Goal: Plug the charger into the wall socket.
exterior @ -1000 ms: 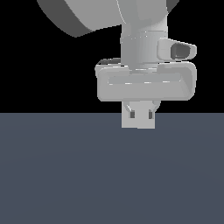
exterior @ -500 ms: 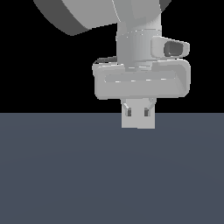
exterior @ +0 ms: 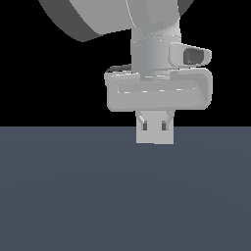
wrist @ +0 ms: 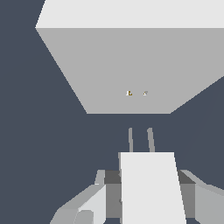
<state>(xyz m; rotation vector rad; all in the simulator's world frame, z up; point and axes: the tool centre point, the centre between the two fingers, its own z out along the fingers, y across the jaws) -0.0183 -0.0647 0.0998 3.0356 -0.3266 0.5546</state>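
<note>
The charger [wrist: 151,186], a small plain light-grey oblong block, is sitting clamped between the fingers [wrist: 83,205] of the pale grey gripper [wrist: 148,192], one finger pressing on each of its long sides. Two thin prongs are sticking out of its front end and pointing at the wall socket [wrist: 131,65], a flat light-grey square plate with two tiny holes at its centre. The prong tips are stopping short of the plate, with dark blue-grey floor [wrist: 43,131] showing between them. Only the wrist view is showing the prongs. The exterior view is showing the gripper [exterior: 155,128] from outside, hanging low over the floor [exterior: 122,196], with the socket [exterior: 155,137] appearing as a pale block below the gripper body.
</note>
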